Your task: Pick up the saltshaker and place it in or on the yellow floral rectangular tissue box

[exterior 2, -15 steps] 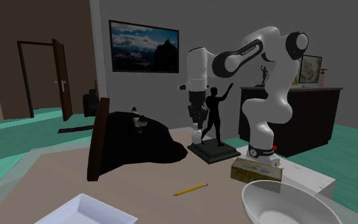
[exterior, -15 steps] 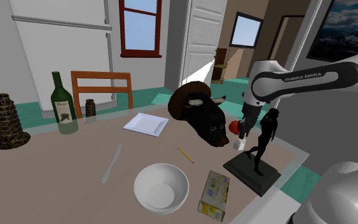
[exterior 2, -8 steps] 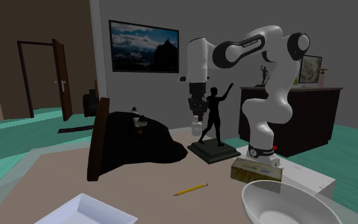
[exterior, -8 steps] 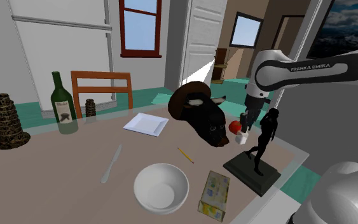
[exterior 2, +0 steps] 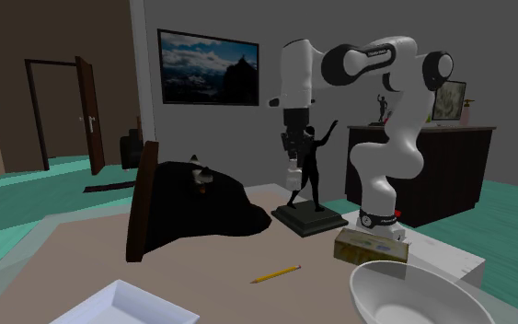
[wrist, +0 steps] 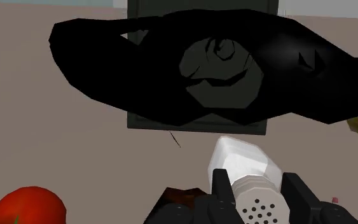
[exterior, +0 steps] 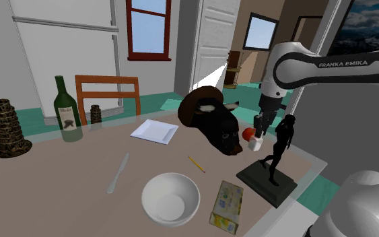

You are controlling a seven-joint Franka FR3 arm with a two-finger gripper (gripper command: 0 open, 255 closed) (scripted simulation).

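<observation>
Hand (wrist: pixel 258 186) grips white saltshaker (wrist: pixel 244 159), near black figurine (exterior: pixel 280 145).

— What sort of place am I working in?
— A home, I'd say, likely a dining room. The table (exterior: pixel 66 188) before me carries a bowl (exterior: pixel 171 198), a plate (exterior: pixel 154 130), a knife (exterior: pixel 118 173), a wine bottle (exterior: pixel 66 111) and a tissue box (exterior: pixel 227 207).
— And around it?
— A wooden chair (exterior: pixel 107 91) at the far side, a red-framed window (exterior: pixel 147 27), a white panelled door (exterior: pixel 216 40), a framed landscape (exterior 2: pixel 209 69) on the wall. The dark piece (exterior 2: pixel 459 170) behind my stand is perhaps a sideboard.
</observation>
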